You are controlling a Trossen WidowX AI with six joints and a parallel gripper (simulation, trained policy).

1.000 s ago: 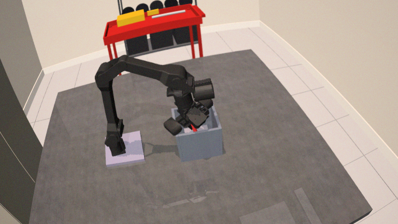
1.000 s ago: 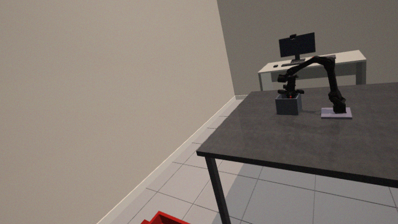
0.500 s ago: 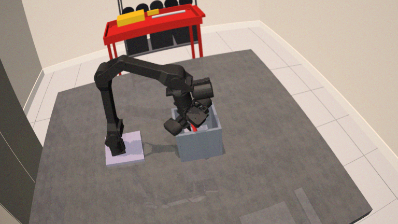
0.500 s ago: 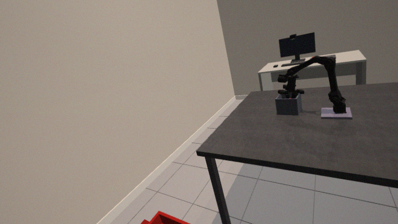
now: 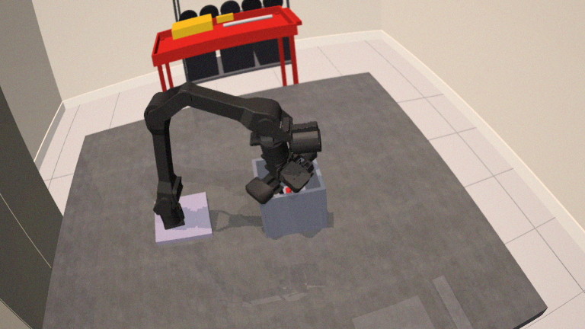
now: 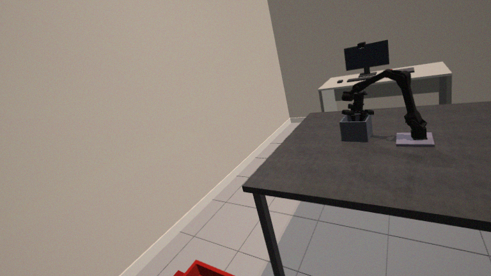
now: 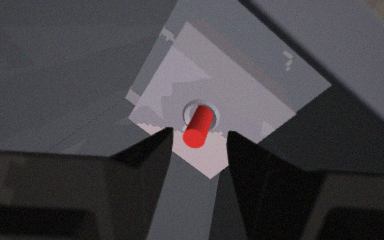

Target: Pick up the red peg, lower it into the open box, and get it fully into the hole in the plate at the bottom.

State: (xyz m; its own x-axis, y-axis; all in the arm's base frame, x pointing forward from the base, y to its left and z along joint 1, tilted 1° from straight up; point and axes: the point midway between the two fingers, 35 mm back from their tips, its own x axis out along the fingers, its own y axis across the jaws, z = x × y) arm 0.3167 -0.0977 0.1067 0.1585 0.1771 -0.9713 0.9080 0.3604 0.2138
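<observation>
Peg (image 5: 287, 190) (image 7: 199, 122) stood at the hole (image 7: 187, 116) in the box (image 5: 295, 215) (image 6: 353, 131) (image 7: 50, 35), inboard of the desk's (image 5: 388, 179) (image 6: 325, 171) right edge (top view), gripper (image 5: 278, 186) (image 6: 357, 119) (image 7: 200, 136) part-open and holding nothing; carrying done, full seating unconfirmed.

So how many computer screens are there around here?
1: a dark monitor standing on the white desk, behind the arm in the exterior view. Others could be outside what these views show.
</observation>
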